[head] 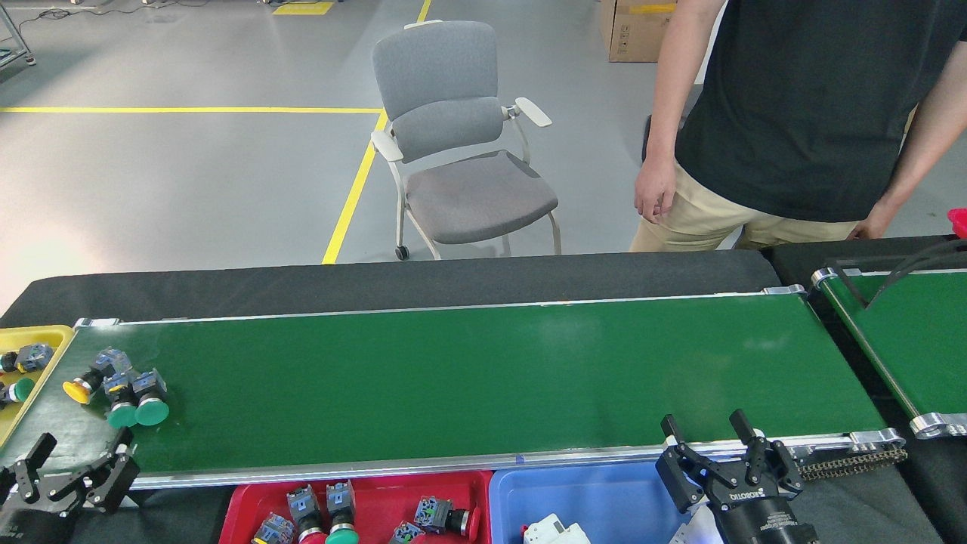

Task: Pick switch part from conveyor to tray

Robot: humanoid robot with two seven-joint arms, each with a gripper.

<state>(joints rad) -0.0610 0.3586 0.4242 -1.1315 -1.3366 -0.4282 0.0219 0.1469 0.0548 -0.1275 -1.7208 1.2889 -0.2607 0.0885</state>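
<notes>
The bench (393, 283), draped in black, carries the conveyor (468, 378), a long glossy green belt with silver rails that fills most of the view; a person (793, 113) stands behind its far right end, and an empty grey chair (461, 143) sits on the floor beyond. Along the near rail lie a red tray (242, 506) holding several switch parts and a blue tray (604, 499) to its right, while a yellow tray (41, 334) sits off the belt's left end with a few more parts in it. The task's things, three switch parts (113, 385) with one yellow and two green caps, lie touching in a cluster at the belt's far left, near the end roller and the yellow tray. The left gripper (72, 472) is moving in just below that corner, jaws spread and holding nothing; the right gripper (721, 461) sits at the near rail toward the right, jaws likewise released and empty, well apart from the parts. The chief risk, as I judge it, is the parts reaching the belt's end before a grasp is made, if the belt is running. Because they touch, jaws closing on one could knock or drag its neighbours. Room is tight: the near rail and left roller hem in the approach, though the belt to the right of the cluster is open.
</notes>
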